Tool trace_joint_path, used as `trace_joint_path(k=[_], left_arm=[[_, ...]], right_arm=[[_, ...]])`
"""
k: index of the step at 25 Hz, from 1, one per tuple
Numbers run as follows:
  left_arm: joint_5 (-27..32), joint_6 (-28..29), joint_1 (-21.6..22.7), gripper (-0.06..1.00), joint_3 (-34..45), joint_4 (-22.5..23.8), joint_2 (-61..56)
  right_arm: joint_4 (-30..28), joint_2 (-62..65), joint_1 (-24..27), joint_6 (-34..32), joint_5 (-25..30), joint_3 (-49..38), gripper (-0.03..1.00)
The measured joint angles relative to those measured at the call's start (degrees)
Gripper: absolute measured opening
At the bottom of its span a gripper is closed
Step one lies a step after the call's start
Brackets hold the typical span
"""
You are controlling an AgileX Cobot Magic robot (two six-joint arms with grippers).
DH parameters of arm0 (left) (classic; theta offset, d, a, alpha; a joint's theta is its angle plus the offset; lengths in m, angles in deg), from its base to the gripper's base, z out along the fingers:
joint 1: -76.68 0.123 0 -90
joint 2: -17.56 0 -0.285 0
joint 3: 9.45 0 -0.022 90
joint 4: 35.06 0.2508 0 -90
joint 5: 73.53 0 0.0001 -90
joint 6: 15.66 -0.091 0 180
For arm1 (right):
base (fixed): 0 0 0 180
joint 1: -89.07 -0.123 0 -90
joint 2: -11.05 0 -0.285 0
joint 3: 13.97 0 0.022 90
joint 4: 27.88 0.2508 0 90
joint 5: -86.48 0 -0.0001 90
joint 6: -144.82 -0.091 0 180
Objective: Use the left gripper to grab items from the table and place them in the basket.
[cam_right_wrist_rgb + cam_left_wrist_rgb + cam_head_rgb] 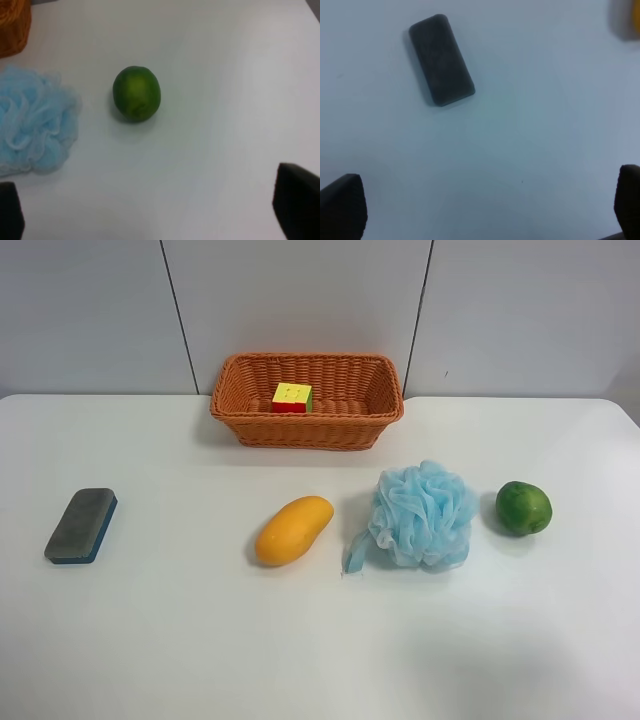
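The orange-brown wicker basket (pixel 306 418) stands at the back of the white table (pixel 180 640), with the multicoloured puzzle cube (pixel 292 398) inside it. The grey-and-blue eraser block (pixel 81 525) lies at the exterior view's left; it also shows in the left wrist view (pixel 441 60). The yellow-orange mango (pixel 292 530), the light blue bath pouf (pixel 422 517) and the round green fruit (pixel 524 507) lie in a row. My left gripper (pixel 485 210) is open and empty above the table, apart from the eraser. My right gripper (pixel 155 210) is open and empty, apart from the green fruit (pixel 136 93).
A grey panelled wall (pixel 300 300) rises behind the table. In the right wrist view the pouf (pixel 35 120) and a corner of the basket (pixel 12 25) show beside the fruit. A yellow edge of the mango (pixel 627 20) shows in the left wrist view.
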Motion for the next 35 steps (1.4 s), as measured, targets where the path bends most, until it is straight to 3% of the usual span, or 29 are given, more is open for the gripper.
trace_joint_path(k=[6,12,23,35], left_arm=[[-8.5,0.2,9.0,0.99,11.2,-1.1,-13.3],[-8.4,-0.1,16.7,0.99,17.7,-3.5,-21.5],[-8.4,-0.3,17.4,0.99,17.8,-4.3,-32.9],[-8.4,-0.5,17.4,0.99,18.0,-4.4,-33.3]], right_arm=[[0.0,0.0,0.0,0.0,0.0,0.0,0.99],[0.0,0.0,0.0,0.0,0.0,0.0,0.99],[0.0,0.0,0.0,0.0,0.0,0.0,0.99],[0.0,0.0,0.0,0.0,0.0,0.0,0.99]])
